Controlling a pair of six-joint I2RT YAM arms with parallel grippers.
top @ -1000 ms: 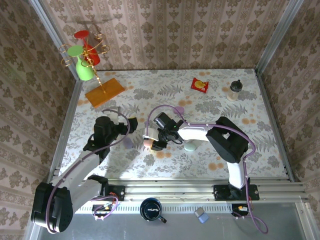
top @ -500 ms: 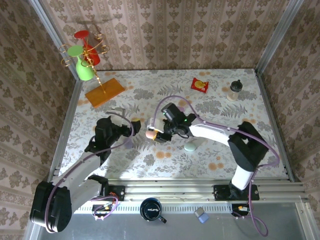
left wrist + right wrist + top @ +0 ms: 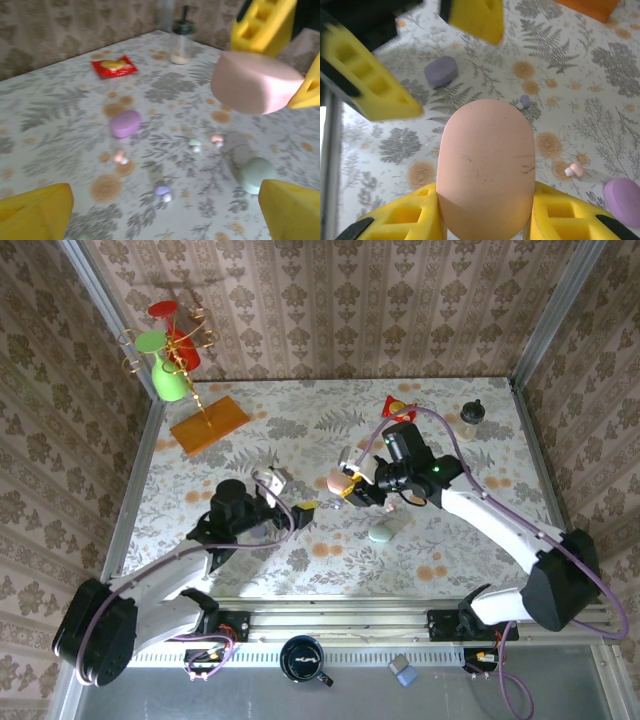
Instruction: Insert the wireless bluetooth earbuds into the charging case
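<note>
Pink case point(image 3: 486, 165) clamped in right gripper point(image 3: 486, 217), left gripper point(image 3: 289, 494) spread empty; four earbuds point(image 3: 162, 190), three other cases point(image 3: 126, 123) lie loose.

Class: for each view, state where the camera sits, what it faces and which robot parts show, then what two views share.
Top external: above and behind the robot, looking down on the table; the left arm and right arm show.
Left wrist: on the left arm, facing across the table toward the red packet and jar; the open left pincer frames the bottom corners.
Right wrist: on the right arm, looking down at the table; the right pincer grips the pink case.
Shared: all three show the pink case.
</note>
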